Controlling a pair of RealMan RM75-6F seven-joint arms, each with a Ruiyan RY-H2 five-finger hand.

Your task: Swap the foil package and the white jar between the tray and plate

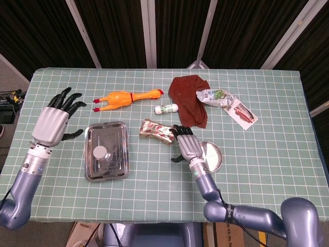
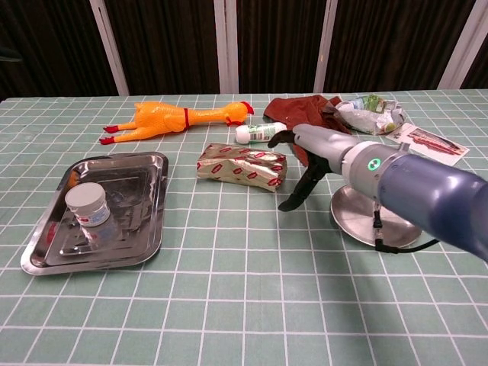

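The right hand point(image 1: 187, 145) hangs palm down over the middle of the green checked table point(image 1: 154, 185), its fingers spread and holding nothing. Its fingertips reach toward the right end of the foil package point(image 1: 158, 130), which lies flat on the table just beside the hand; whether they touch it cannot be told. Directly right of the hand, partly hidden behind the wrist, sits the round metal plate point(image 1: 215, 157), with nothing on it. Farther left, past the package, is the rectangular metal tray point(image 1: 121, 139), and the white jar point(image 1: 100, 153) stands upright inside it, toward the near half. The left hand point(image 1: 53, 122) is raised well left of the tray, near the table's left edge, fingers fanned apart and holding nothing; it shows only in the head view. Behind the package lie an orange rubber chicken point(image 1: 126, 97), a small white bottle point(image 1: 166, 109) on its side, a dark red cloth point(image 1: 190, 98), a crumpled wrapper point(image 1: 215, 96) and a printed card point(image 1: 241, 111).
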